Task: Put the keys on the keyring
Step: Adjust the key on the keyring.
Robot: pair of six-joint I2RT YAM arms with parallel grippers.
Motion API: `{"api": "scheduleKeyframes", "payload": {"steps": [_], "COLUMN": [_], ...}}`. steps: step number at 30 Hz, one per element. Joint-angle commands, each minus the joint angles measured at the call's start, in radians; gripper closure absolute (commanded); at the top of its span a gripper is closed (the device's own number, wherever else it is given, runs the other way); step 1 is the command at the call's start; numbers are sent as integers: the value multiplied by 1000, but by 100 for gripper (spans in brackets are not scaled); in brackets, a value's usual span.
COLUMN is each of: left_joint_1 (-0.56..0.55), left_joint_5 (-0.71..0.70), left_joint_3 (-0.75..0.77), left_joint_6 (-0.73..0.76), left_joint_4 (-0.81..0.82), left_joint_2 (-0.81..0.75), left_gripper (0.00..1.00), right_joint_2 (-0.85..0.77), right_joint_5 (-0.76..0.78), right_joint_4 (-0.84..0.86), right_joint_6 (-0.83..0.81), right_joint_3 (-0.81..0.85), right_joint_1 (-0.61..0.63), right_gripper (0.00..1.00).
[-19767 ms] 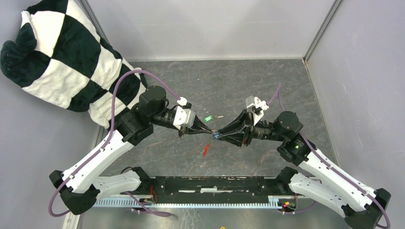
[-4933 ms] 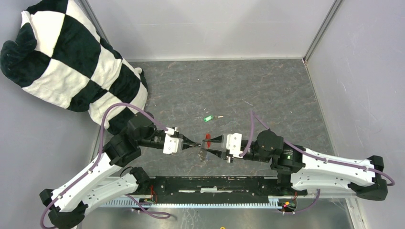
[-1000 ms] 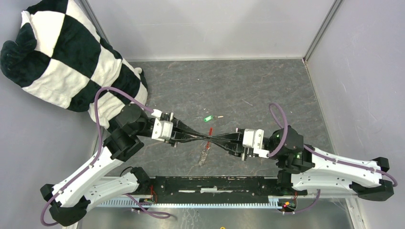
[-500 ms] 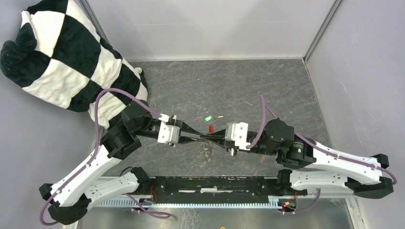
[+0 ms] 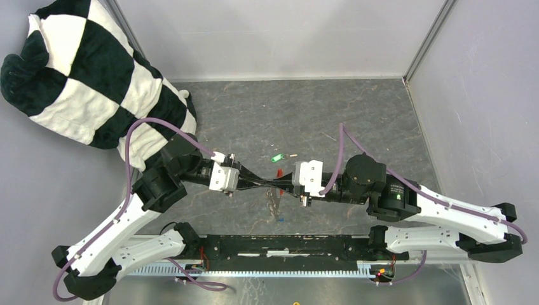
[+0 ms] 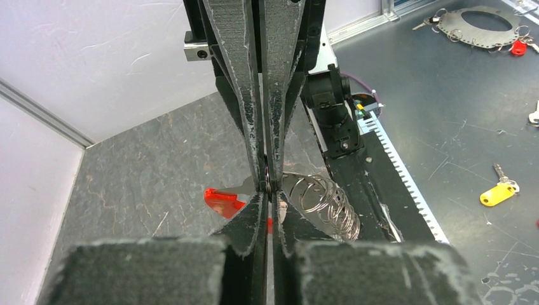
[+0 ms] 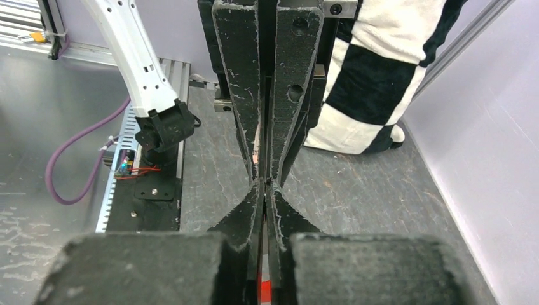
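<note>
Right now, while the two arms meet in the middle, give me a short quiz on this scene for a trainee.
1. True or false: the green key lies on the table, held by nothing.
2. What hangs beside the point where the left fingers and right fingers meet tip to tip? A. a coil of metal rings B. a padlock C. a spoon
3. What colour is the plastic tag near that coil?
Key: 1 true; 2 A; 3 red.
</note>
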Motion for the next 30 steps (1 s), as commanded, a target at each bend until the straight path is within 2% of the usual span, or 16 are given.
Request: {"api": "scheduleKeyframes", "payload": {"steps": [1,2,5,9,13,18,23,30], "left_joint_1": [-5,-5,-5,-5,-5,-11,-13,-15], "left_joint_5": [51,52,57,65,101,94,99,112], "left_joint_3": [16,10,-5,-2,16,-11,-7,-9], "left_joint_6": [-40,-42,-2,159,358,676,766,770], "left_joint_4": [93,99,95,39,-41,-119,-137,-137], "left_joint_2": [0,-3,-16,-34,-34,-68,-75,-89], "left_gripper": [98,98,98,98,98,98,98,98], "right_joint_2": [10,-8,-95,-250,-326,-317,-276,-253], "right_joint_5": [-37,-42,-42,-21,3,-8,-35,-81], "right_joint_4": [51,73,177,320,353,334,315,322], "right_joint_6": [28,37,37,-6,-21,-38,-62,-66], "right_joint_3": [42,31,-47,-192,-281,-303,-291,-291], "right_joint_1": [-1,-1,0,-1,-1,-1,-1,-1], "right_gripper": [87,76,53,42,40,42,45,47]}}
